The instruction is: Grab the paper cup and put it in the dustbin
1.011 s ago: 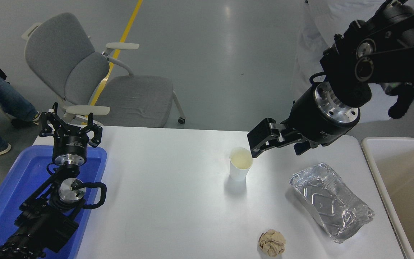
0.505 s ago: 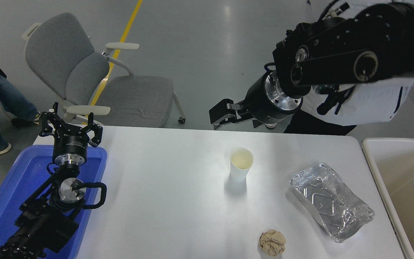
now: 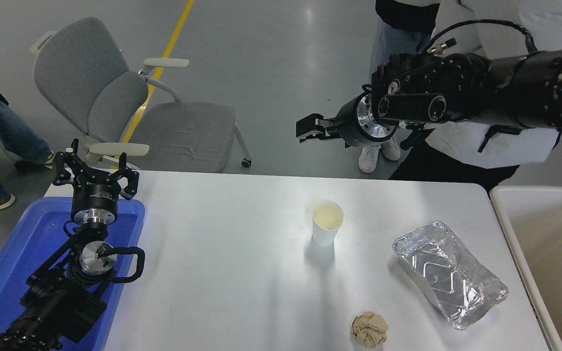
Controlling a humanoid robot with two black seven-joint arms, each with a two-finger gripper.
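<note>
The paper cup [image 3: 327, 223] stands upright on the white table [image 3: 222, 273], a little right of its middle, with its pale yellowish inside showing. My right gripper [image 3: 309, 129] is open and empty. It hangs high in the air beyond the table's far edge, well above and behind the cup, pointing left. The dustbin [image 3: 504, 220], beige with a thick off-white rim, stands against the table's right edge and is partly cut off by the picture. My left gripper [image 3: 95, 168] is parked open at the lower left, over the blue tub.
A crinkled silver foil tray [image 3: 449, 273] lies between the cup and the dustbin. A crumpled brown paper ball [image 3: 370, 329] lies near the front edge. A blue tub [image 3: 12, 263] sits at the left. A grey chair [image 3: 115, 97] and a person in white [image 3: 495, 141] are beyond the table.
My right gripper has moved down from higher in the air and gone back beyond the far edge. The cup has stayed in place. The left arm has not moved.
</note>
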